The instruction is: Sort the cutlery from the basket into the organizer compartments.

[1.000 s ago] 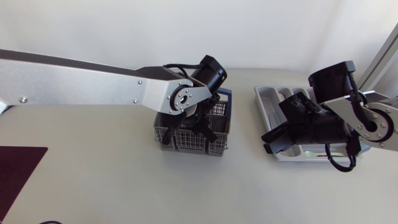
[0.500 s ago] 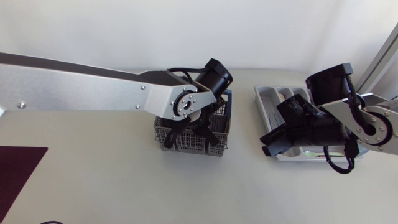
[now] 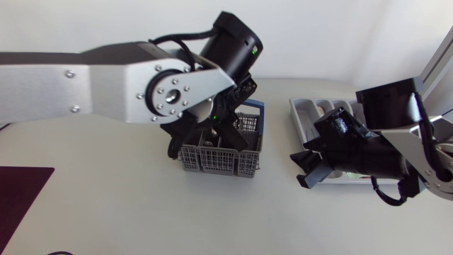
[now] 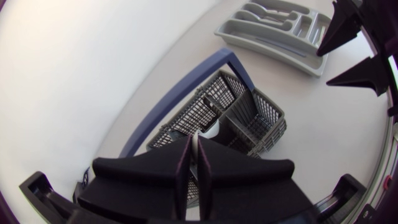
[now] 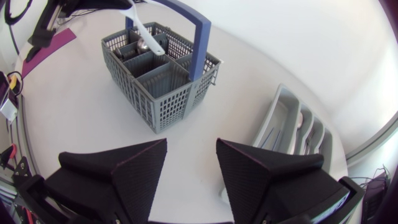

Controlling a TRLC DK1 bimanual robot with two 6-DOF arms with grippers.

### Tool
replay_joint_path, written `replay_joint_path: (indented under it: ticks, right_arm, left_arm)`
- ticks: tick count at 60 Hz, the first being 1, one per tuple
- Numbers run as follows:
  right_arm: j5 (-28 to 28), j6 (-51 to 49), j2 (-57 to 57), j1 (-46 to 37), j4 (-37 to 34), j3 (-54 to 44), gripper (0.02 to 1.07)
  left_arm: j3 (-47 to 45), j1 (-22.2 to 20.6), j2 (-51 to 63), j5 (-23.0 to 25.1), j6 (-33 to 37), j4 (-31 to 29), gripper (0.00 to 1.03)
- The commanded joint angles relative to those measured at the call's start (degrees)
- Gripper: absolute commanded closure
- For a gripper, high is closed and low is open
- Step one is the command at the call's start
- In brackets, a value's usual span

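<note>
The grey cutlery basket [image 3: 219,159] with a blue handle stands mid-table. Directly over it, my left gripper [image 4: 193,149] is shut on the white handle of a piece of cutlery [image 4: 196,144]. The right wrist view shows that white piece [image 5: 140,32] slanting down from the left gripper [image 5: 93,6], its lower end above the basket [image 5: 158,71] compartments. The grey organizer [image 3: 303,112] lies at the right. My right gripper [image 3: 306,170] hovers open in front of it, its fingers [image 5: 239,168] empty and turned toward the basket.
Cutlery lies in some of the compartments of the organizer [image 5: 289,127]. A dark purple mat [image 3: 18,195] sits at the table's left front edge. Bare tabletop separates the basket [image 4: 230,112] from the organizer [image 4: 273,31].
My left gripper has shut on the white cutlery piece and the arm has risen from the basket. The right arm has shifted slightly, its gripper still open.
</note>
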Motion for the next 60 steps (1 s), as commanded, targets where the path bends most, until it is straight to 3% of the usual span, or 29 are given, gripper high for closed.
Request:
replay_joint_path:
  ticks: [1, 12, 21, 28, 45, 60]
  right_arm:
    - [0.52, -2.10, -3.30, 2.15, 1.68, -2.69, 0.47]
    - [2.71, -4.56, -11.03, 6.90, 3.44, -4.98, 0.47]
    - [4.03, -5.70, -15.69, 11.56, 3.61, -5.95, 0.47]
    - [8.43, -7.11, -18.24, 17.53, 4.84, -7.44, 0.47]
    - [12.82, -9.22, -20.44, 24.48, 8.27, -9.73, 0.47]
    - [17.22, -11.50, -14.64, 28.52, 14.60, -9.46, 0.47]
  left_arm:
    - [-1.14, -0.47, -4.26, -0.40, 1.00, -0.62, 1.00]
    - [-0.26, -0.56, -9.62, 0.83, -0.67, -3.52, 1.00]
    - [0.27, 0.93, -11.03, 8.82, -5.33, -7.30, 1.00]
    - [1.06, 4.19, -10.50, 19.63, -9.81, -10.20, 1.00]
    - [2.46, 8.49, -7.34, 37.65, -15.00, -12.22, 1.00]
    - [3.52, 9.64, -4.44, 46.97, -16.49, -12.57, 1.00]
